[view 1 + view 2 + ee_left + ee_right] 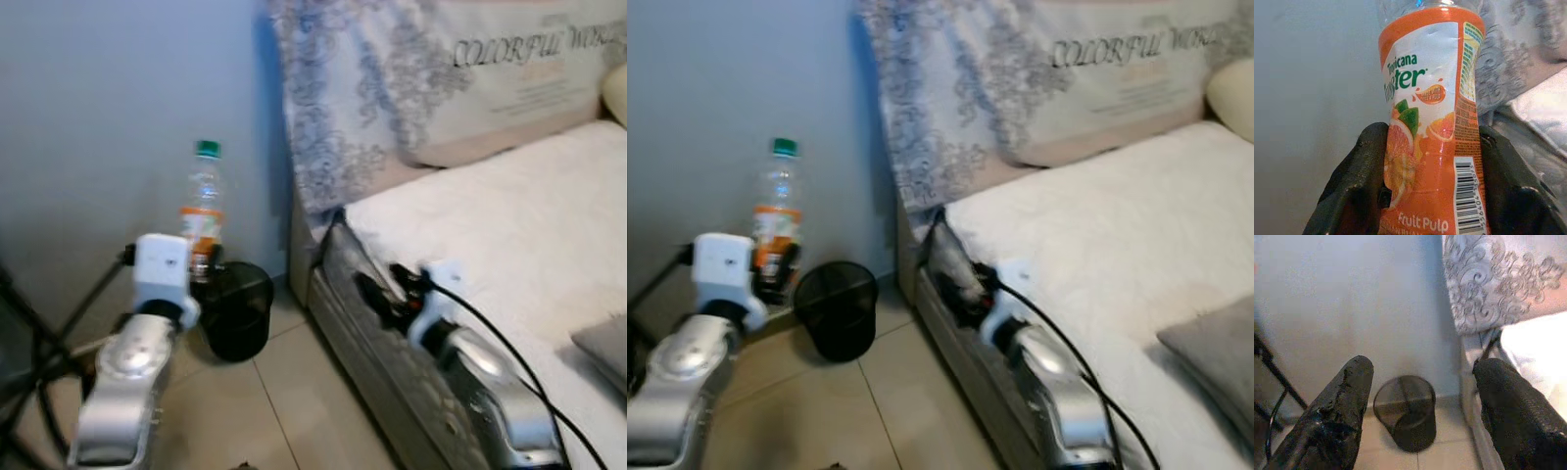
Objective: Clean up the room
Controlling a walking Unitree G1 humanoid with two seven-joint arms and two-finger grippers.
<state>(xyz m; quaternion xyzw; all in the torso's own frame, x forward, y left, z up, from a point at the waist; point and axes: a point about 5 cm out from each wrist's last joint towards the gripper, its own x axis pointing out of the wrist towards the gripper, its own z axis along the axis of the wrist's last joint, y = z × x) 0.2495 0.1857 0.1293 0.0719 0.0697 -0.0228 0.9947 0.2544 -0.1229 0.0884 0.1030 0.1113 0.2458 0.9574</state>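
The left end effector [1425,196] is clamped on a juice bottle [203,211] left of centre, above the black bin [235,308]; the right end effector [1420,406] is spread apart; dropping it in looks next

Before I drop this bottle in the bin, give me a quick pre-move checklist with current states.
1. Left gripper clamped on bottle: ok.
2. Bottle upright, green cap on: ok.
3. Black mesh bin upright, mouth open: ok.
4. Bottle directly over the bin mouth: cannot tell; it looks a little to the wall side.
5. Right gripper open, holding nothing, beside the bed: ok.
6. Bin has room: ok; the right wrist view shows its bottom bare.
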